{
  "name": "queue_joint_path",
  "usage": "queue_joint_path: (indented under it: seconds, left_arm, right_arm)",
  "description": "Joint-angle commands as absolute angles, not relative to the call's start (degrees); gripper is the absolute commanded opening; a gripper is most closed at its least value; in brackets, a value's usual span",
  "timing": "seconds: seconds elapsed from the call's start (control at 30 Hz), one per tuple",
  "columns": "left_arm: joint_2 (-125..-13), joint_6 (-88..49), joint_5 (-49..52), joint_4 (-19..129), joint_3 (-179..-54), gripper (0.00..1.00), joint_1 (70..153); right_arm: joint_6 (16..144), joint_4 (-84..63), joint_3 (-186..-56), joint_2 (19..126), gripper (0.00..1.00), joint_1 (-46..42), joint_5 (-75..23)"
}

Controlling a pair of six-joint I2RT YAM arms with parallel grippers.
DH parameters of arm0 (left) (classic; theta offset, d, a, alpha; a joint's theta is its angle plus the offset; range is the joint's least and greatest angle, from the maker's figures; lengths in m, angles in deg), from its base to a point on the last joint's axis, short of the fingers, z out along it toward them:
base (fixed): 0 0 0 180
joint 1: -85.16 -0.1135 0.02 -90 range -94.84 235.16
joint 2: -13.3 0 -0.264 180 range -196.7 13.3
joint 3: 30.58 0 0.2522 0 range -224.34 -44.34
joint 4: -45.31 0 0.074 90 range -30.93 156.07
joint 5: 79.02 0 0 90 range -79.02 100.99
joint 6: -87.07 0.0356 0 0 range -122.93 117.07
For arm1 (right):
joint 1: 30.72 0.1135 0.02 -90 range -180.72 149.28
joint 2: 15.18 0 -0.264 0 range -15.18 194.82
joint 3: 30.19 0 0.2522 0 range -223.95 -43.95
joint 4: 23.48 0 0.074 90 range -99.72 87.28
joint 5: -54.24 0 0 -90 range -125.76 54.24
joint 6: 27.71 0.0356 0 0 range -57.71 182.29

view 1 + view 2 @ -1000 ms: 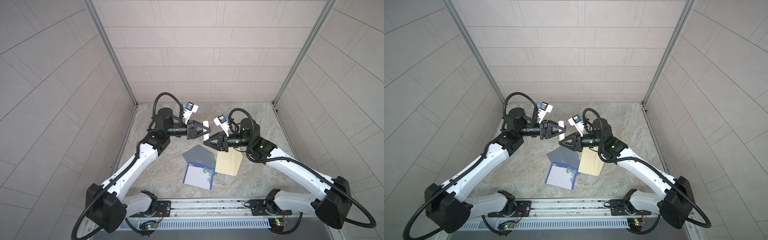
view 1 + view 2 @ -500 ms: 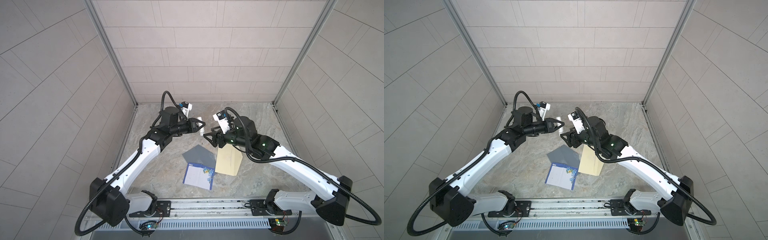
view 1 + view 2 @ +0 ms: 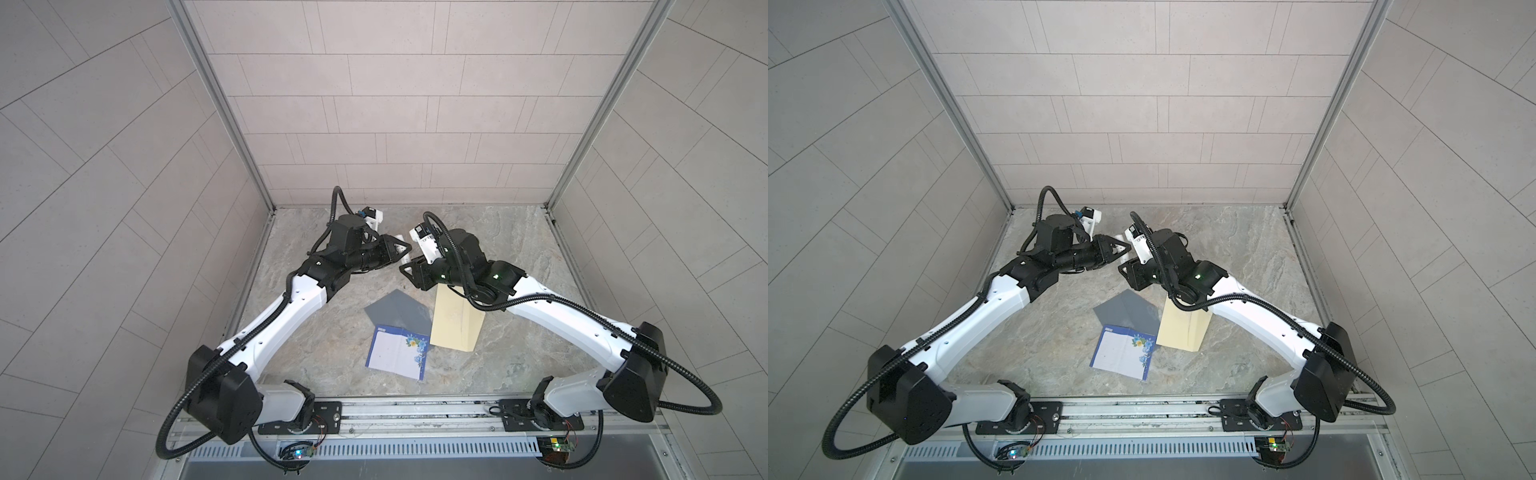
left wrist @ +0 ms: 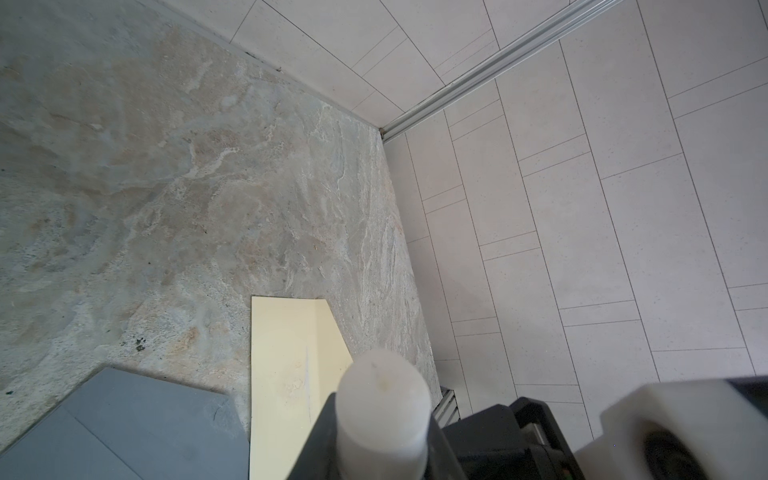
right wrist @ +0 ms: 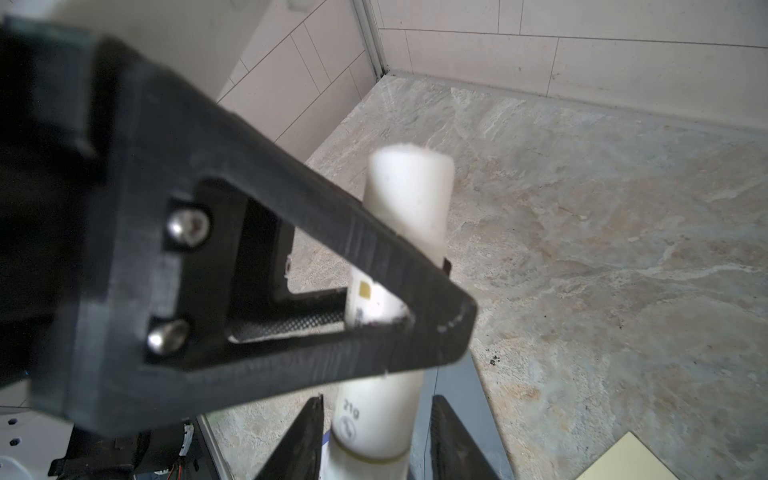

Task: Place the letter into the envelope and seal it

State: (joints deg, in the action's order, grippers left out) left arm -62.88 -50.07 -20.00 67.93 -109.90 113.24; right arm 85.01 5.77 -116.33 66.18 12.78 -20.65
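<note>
The left pincer (image 3: 397,251) is clamped on a white glue stick (image 5: 409,199). The right pincer (image 5: 376,415) sits round its other end; I cannot tell if it grips. A crooked pull could drop it. The letter (image 3: 397,351) lies low in the middle on the counter (image 3: 498,249), beside the envelope (image 3: 455,320).

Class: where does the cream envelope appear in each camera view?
In a top view: envelope mid-table, far end under the right arm.
In a top view: envelope, same spot.
Left wrist: envelope beyond the glue stick.
Right wrist: only an envelope corner shows.
Landmark: grey sheet beside it.
</note>
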Motion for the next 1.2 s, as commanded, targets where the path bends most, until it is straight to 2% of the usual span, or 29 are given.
queue_joint_path:
  seconds: [0.0, 0.2, 0.27, 0.37, 0.47, 0.57, 0.7, 0.8, 0.83, 0.87, 0.93, 1.0, 1.1, 1.17]
  left_arm:
    - [-63.09, -51.18, -20.12, 65.85, -111.42, 0.0, 113.63]
    - [-62.64, -51.67, -19.68, 65.15, -110.96, 0.0, 113.55]
    - [-62.6, -51.21, -20.6, 64.66, -111.03, 0.0, 113.24]
    - [-61.92, -48.91, -24.59, 62.27, -111.17, 0.0, 112.42]
    - [-60.69, -40.92, -32.13, 62.35, -112.7, 0.0, 111.67]
    - [-58.62, -34.61, -42.42, 61.23, -112.93, 0.0, 111.63]
    - [-56.14, -34.25, -51.86, 54.14, -109.81, 0.0, 111.4]
    - [-56.76, -36.29, -54.84, 51.56, -109.18, 0.0, 111.36]
    - [-56.99, -35.61, -54.17, 52.62, -109.23, 0.0, 111.35]
    - [-56.78, -34.28, -52.79, 54.46, -109.3, 0.0, 111.36]
    - [-56.13, -31.16, -49.6, 58.37, -109.79, 0.0, 111.39]
    - [-55.39, -27.91, -45.36, 62.4, -110.43, 0.0, 111.44]
    - [-54.67, -27.87, -37.85, 64.24, -110.74, 0.0, 111.57]
    - [-54.97, -30.25, -31.95, 64.77, -110.97, 0.0, 111.68]
  right_arm:
    - [85.16, 4.61, -118.09, 67.2, 0.39, 13.05, -20.51]
    - [85.64, 4.61, -118.44, 67.93, 0.11, 12.96, -17.68]
    - [86.74, 3.32, -117.54, 67.48, 0.04, 12.28, -12.56]
    - [92.42, -4.46, -113.95, 66.78, 0.0, 9.07, 3.12]
    - [97.87, -12.3, -110.92, 65.93, 0.0, 6.83, 16.79]
    - [98.34, -16.14, -109.13, 63.55, 0.0, 6.99, 24.75]
    - [96.68, -18.27, -106.94, 59.83, 0.0, 7.07, 30.2]
    - [90.25, -10.62, -107.32, 58.31, 0.0, 7.15, 28.97]
    - [87.42, -5.95, -108.2, 58.07, 0.01, 7.2, 26.98]
    - [84.92, -1.92, -109.53, 58.07, 0.08, 7.35, 24.29]
    - [81.25, 6.55, -112.53, 58.04, 0.3, 8.31, 16.71]
    - [79.39, 11.23, -114.67, 57.9, 0.45, 9.66, 8.97]
    - [78.84, 12.13, -115.5, 57.04, 0.59, 12.0, -1.63]
    - [78.38, 12.56, -115.75, 57.02, 0.62, 13.6, -8.31]
